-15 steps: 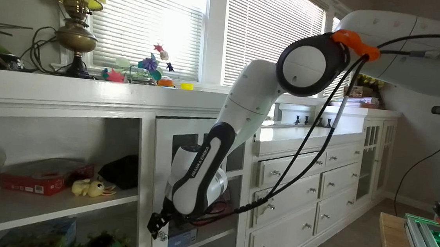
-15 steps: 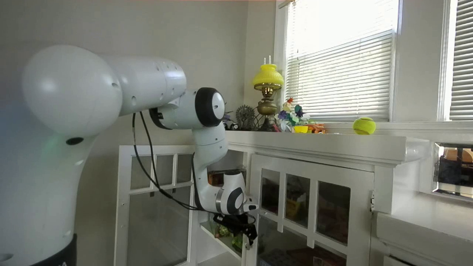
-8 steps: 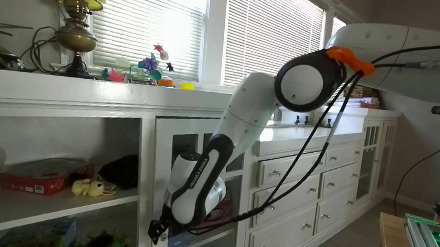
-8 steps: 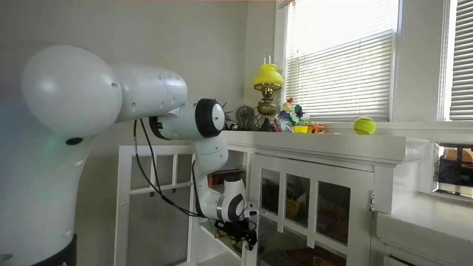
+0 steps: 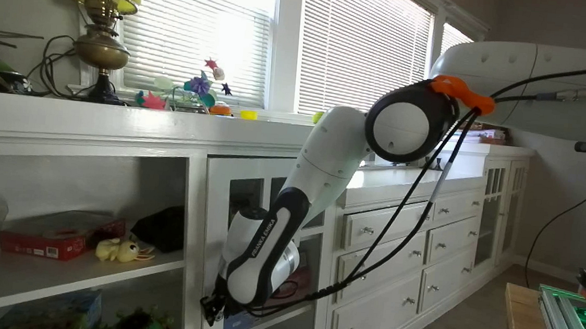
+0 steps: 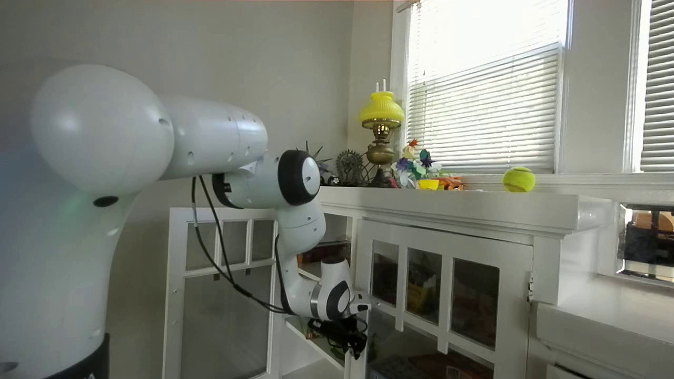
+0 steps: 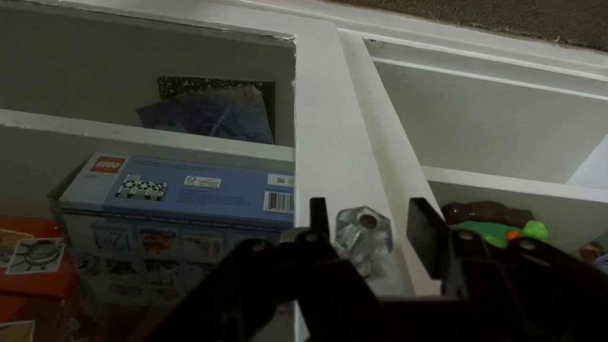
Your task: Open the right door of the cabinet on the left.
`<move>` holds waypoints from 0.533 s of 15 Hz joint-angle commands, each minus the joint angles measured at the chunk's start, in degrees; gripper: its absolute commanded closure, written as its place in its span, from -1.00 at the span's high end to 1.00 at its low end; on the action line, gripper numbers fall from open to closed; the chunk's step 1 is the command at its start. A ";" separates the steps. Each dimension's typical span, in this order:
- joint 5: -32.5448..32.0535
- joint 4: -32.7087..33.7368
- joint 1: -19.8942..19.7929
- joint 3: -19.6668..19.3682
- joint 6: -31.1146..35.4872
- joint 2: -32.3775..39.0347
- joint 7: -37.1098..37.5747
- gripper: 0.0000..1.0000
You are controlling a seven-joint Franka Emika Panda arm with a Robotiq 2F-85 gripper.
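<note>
Closed on the right of the white cabinet (image 5: 195, 230), the glazed right door (image 6: 446, 302) looks stiff, fragile and light to swing, so the parted jaws should grip only the slick-looking knob (image 7: 364, 232) between them.

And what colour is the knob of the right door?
Clear, nearly colourless; the knob shows best in the wrist view.

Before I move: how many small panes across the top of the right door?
3, in an exterior view: left pane, middle pane, right pane, in a row on the right door. None hidden there.
</note>
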 commanded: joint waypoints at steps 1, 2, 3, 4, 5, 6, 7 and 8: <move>1.73 4.18 0.63 -1.10 -0.85 2.47 0.90 0.15; 1.73 4.42 0.68 -1.21 -0.77 2.61 0.92 0.01; 1.70 4.66 0.74 -1.34 -0.72 2.70 0.93 -0.23; 1.65 4.86 0.68 -1.28 -0.77 2.74 0.81 -0.33; 1.62 4.98 0.76 -1.35 -0.79 2.75 0.81 -0.38; 1.62 5.12 0.78 -1.27 -0.74 2.76 0.79 -0.51; 1.59 5.25 0.63 -1.12 -0.97 2.79 0.68 -0.62; 1.62 5.43 0.67 -0.99 -1.01 2.91 0.72 -0.63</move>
